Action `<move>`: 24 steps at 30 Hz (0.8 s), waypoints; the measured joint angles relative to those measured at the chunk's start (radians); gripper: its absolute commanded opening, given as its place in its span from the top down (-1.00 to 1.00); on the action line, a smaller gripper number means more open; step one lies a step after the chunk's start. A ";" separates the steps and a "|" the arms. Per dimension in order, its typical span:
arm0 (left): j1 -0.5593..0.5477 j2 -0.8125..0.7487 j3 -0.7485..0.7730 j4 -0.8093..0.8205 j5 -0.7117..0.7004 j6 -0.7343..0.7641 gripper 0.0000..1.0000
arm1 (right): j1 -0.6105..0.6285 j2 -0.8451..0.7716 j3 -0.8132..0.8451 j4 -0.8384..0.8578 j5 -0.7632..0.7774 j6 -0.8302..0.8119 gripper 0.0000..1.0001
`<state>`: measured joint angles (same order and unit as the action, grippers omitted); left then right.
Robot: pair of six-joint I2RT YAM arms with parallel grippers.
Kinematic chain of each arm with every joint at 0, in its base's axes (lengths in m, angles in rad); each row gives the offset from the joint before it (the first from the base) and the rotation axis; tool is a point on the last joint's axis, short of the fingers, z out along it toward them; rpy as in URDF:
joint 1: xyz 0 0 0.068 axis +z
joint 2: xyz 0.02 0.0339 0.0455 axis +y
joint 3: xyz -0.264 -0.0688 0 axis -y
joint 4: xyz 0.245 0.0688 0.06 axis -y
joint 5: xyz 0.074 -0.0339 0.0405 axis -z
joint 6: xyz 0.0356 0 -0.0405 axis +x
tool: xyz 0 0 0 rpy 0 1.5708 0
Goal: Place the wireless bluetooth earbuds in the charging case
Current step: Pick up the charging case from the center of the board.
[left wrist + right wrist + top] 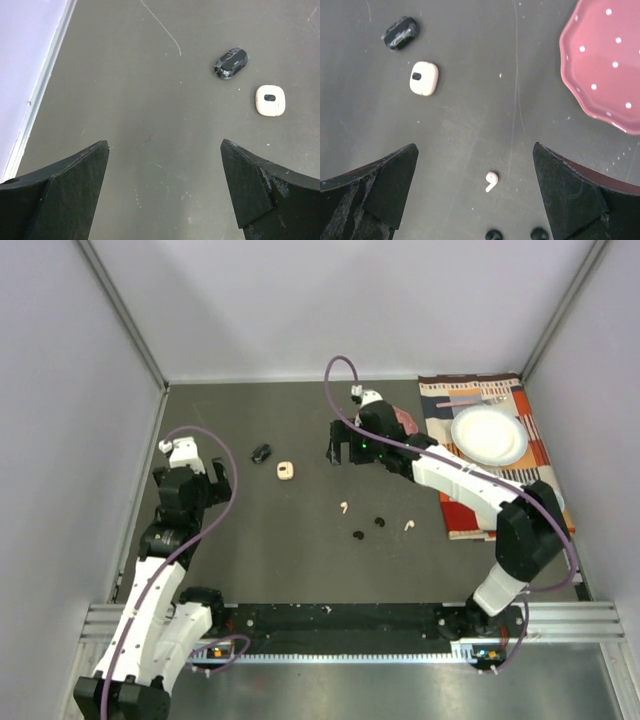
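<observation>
Though dusty, dark table, earbuds, pale walls

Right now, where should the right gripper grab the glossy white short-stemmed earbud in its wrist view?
Straight down from above, pinching the rounded head of the glossy white earbud: it lies flat, its stem probably too thin. The right gripper is open.

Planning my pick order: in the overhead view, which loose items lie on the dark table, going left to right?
black case → white case → first white earbud → first black earbud → second black earbud → second white earbud
</observation>
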<state>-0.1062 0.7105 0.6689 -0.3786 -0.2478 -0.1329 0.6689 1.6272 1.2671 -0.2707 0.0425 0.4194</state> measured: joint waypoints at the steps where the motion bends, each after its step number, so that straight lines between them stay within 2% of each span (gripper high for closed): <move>1: 0.000 -0.002 0.000 0.000 -0.011 0.000 -0.98 | 0.006 0.017 0.023 0.000 0.008 0.000 -0.98; 10: 0.000 -0.021 0.000 0.001 -0.133 0.000 -0.98 | 0.046 0.188 0.211 -0.017 0.037 -0.005 -0.89; 24: 0.000 -0.003 0.000 0.002 -0.174 0.000 -0.98 | 0.172 0.501 0.518 -0.130 0.185 0.057 -0.77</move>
<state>-0.1062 0.7071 0.6689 -0.3771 -0.4213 -0.1333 0.8413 2.1281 1.7847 -0.4004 0.2279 0.4763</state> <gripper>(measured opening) 0.990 0.894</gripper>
